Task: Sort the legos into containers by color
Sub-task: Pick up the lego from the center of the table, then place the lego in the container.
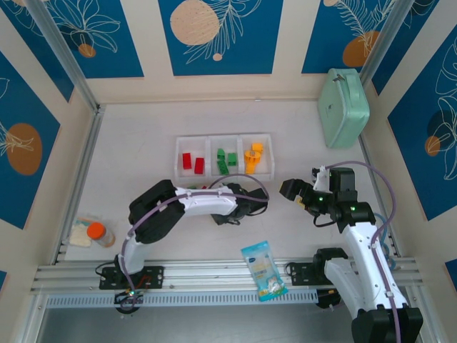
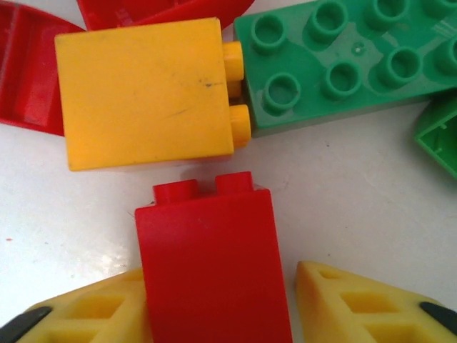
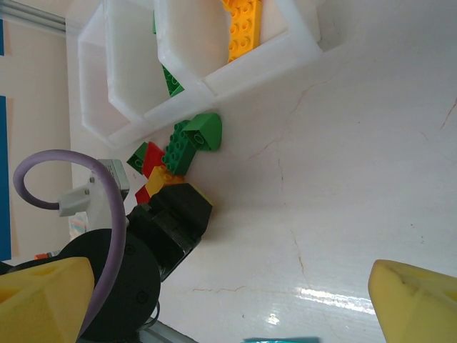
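In the left wrist view my left gripper [image 2: 221, 300] straddles a red brick [image 2: 211, 264] lying on the table. Its left finger [image 2: 93, 314] touches the brick; a narrow gap shows at the right finger [image 2: 357, 307]. Just beyond lie a yellow brick [image 2: 146, 93], a long green brick [image 2: 343, 64] and other red pieces [image 2: 28, 78]. The three joined white containers [image 1: 223, 137] hold red [image 1: 187, 161], green [image 1: 221, 158] and yellow [image 1: 252, 156] legos, one color each. My right gripper [image 1: 300, 193] hangs open and empty to the right, facing the loose pile [image 3: 178, 146].
A mint-green case [image 1: 343, 107] stands at the back right. A blue-and-white snack packet [image 1: 264, 270] lies at the near edge between the arm bases. An orange-capped item [image 1: 96, 232] sits at the near left. The left arm's forearm [image 1: 207, 201] covers most of the pile from above.
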`<state>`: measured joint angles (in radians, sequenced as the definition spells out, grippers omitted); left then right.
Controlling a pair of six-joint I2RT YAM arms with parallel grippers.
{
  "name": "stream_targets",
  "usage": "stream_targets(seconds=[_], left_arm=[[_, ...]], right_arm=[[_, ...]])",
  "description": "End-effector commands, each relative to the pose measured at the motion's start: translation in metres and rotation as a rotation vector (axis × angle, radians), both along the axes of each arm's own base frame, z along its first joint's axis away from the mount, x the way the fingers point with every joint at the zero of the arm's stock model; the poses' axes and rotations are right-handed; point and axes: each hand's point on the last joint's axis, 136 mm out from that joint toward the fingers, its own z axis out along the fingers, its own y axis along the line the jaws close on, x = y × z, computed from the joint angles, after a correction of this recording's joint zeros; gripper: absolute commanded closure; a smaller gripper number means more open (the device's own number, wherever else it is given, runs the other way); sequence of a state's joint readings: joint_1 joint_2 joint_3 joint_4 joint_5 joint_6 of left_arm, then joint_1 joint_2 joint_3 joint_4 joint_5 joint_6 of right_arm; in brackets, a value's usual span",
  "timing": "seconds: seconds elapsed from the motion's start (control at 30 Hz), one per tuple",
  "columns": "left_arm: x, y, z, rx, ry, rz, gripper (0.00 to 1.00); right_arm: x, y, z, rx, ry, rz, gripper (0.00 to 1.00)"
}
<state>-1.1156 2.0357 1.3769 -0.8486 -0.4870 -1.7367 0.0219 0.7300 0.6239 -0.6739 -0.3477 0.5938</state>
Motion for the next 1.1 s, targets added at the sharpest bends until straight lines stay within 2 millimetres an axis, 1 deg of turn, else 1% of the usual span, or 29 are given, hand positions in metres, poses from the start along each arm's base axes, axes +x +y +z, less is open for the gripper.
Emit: stream_targets(seconds=[0.0,0.03,0.07,0.17,0.2,0.3,0.37,0.43,0.5,0.6,0.73,0.83,0.93,1.07], left_arm=[[-0.006,0.016,-0.013,0.010,0.040,0.019,0.59],[-0.006,0.021,-0.013,0.015,0.037,0.016,0.63],[-0.007,0.022,-0.014,0.011,0.038,0.000,0.65],[-0.011,0.031,-0.020,0.016,0.093,-0.045,0.66],[-0.013,0.034,-0.021,0.019,0.107,-0.065,0.68],[-0.018,0.035,-0.017,0.014,0.134,-0.137,0.72],[-0.020,0.029,-0.012,-0.010,0.152,-0.212,0.72],[-0.020,0.016,-0.006,-0.032,0.173,-0.321,0.73],[-0.023,0.011,0.002,-0.006,0.222,-0.404,0.73],[-0.025,0.005,0.016,0.025,0.263,-0.492,0.73],[-0.023,-0.006,0.037,-0.025,0.237,-0.576,0.74],[-0.015,-0.005,0.052,-0.047,0.221,-0.624,0.75],[0.006,0.017,0.068,-0.025,0.219,-0.601,0.74],[0.044,0.043,0.095,-0.033,0.161,-0.580,0.74]], right_arm=[[-0.003,0.000,0.000,0.000,0.007,0.009,0.01],[-0.003,0.000,0.000,-0.002,0.008,0.008,0.01],[-0.003,-0.001,0.000,-0.002,0.009,0.006,0.01],[-0.003,-0.001,-0.001,0.000,0.012,0.003,0.01],[-0.002,-0.001,-0.001,0.000,0.013,0.003,0.01],[-0.002,-0.001,-0.002,-0.002,0.014,0.002,0.01],[-0.001,-0.001,-0.003,-0.002,0.016,0.001,0.01],[-0.001,-0.002,-0.003,-0.003,0.018,-0.001,0.01],[0.000,-0.002,-0.004,-0.003,0.019,-0.005,0.01],[0.002,-0.003,-0.006,-0.003,0.021,-0.010,0.01],[0.003,-0.003,-0.005,-0.004,0.027,-0.012,0.01],[0.003,-0.004,-0.005,-0.008,0.025,-0.016,0.01],[0.004,-0.005,-0.004,-0.007,0.019,-0.019,0.01],[0.005,-0.005,-0.003,-0.011,0.018,-0.017,0.01]])
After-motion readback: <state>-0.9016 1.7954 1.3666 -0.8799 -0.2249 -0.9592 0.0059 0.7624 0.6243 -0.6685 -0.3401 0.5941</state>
